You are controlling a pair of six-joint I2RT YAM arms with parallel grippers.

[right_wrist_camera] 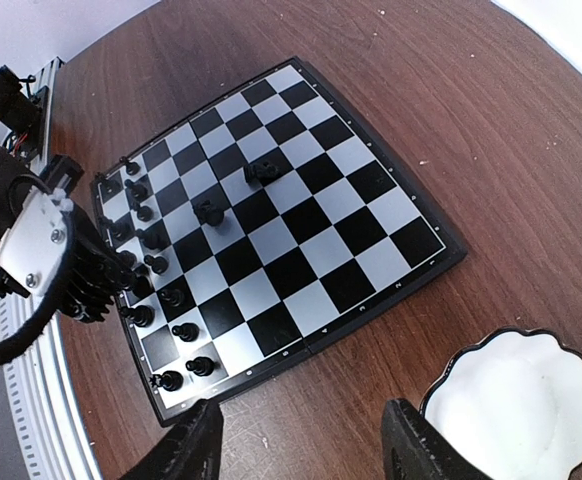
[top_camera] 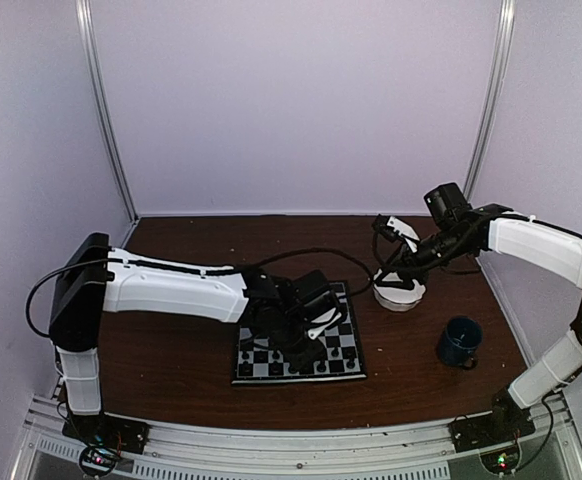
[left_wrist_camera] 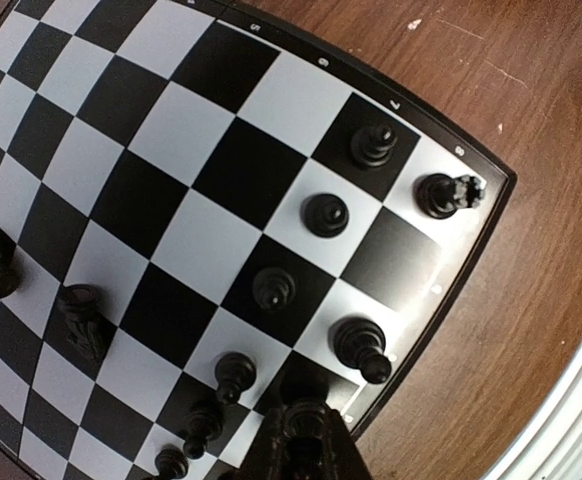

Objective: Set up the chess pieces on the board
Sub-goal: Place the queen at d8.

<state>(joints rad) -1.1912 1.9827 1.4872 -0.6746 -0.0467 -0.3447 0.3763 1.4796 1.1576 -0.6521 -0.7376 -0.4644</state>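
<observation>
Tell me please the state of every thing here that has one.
Board, lying flat.
Edge pieces, upright in two rows.
Mid-board pieces, two, seem tipped over.
Bowl, upright, looks empty.
Mug, upright; contents not visible.
Left gripper, low over the edge rows; jaws unclear.
Right gripper, open, empty.

Left pincer (left_wrist_camera: 306, 435) low, right pincer (right_wrist_camera: 306, 440) spread wide, held high

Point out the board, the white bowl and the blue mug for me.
board (right_wrist_camera: 316, 255): right wrist view, on a bare square near its middle.
white bowl (right_wrist_camera: 516, 400): right wrist view, on its inner surface.
blue mug (top_camera: 460, 342): top external view, on its body, right of the board.
</observation>
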